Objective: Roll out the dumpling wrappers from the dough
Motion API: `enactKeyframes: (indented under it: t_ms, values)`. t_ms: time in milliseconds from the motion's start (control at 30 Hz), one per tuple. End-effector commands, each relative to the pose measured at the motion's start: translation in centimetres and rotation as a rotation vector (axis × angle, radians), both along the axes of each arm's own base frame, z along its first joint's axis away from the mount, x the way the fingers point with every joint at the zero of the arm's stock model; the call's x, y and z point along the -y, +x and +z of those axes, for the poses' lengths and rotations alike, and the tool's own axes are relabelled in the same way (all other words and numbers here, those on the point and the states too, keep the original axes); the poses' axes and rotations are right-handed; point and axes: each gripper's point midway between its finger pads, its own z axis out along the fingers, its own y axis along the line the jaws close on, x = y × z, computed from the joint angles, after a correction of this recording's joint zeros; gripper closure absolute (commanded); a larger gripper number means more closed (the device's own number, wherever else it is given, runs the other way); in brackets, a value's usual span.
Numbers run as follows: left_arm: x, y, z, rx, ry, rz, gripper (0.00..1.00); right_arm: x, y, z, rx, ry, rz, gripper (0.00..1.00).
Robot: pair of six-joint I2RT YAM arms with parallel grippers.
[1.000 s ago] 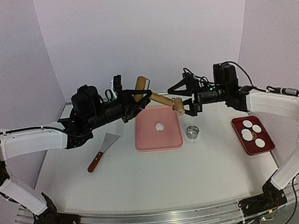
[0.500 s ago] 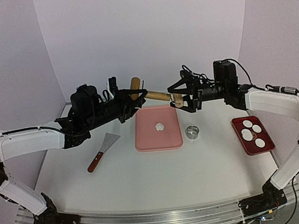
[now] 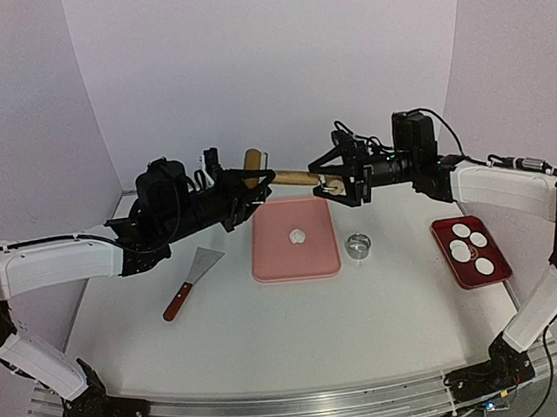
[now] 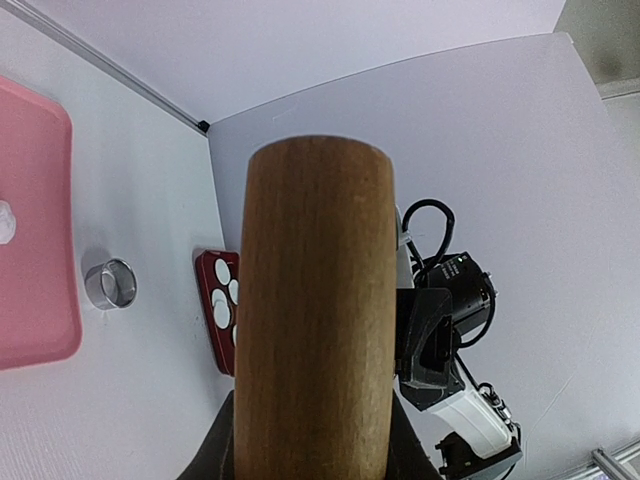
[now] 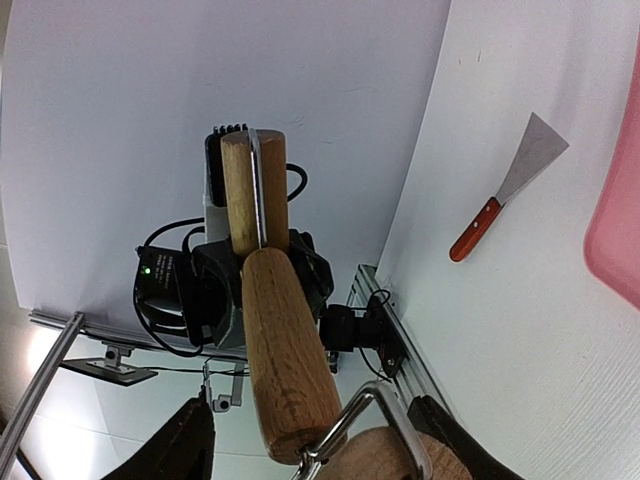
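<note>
Your left tool [image 3: 248,179] grips the pin [image 3: 295,177] by its left handle, above the board's [image 3: 274,259] far edge. Your right tool [image 3: 341,182] straddles the right handle, unclamped, with a gap on one side. The dough [image 3: 297,236] sits mid-board. The wrappers [image 3: 461,248] lie in the tray [image 3: 441,235] on the right.

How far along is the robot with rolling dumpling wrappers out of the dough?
Done: five round white wrappers lie in the red tray. In hand: the left gripper holds one handle of the wooden rolling pin in the air, and the right gripper brackets the other end. Left: the small white dough lump on the pink board is unrolled and uncut.
</note>
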Motion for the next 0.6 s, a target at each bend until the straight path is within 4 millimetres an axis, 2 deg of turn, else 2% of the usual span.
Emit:
enactKeyframes:
  t_ms: [0,200,567]
  values:
    - [0.8,0.1,3.3,0.042,-0.070,-0.022,1.00,-0.5,0.3,2.8,0.090,0.052,0.017,0.37]
    - [1.1,0.4,2.4,0.024,-0.058,-0.019,1.00,-0.5,0.4,2.8,0.086,0.052,0.017,0.45]
    - [1.3,0.5,1.4,-0.003,-0.031,-0.026,1.00,-0.5,0.8,2.0,0.068,0.040,0.003,0.73]
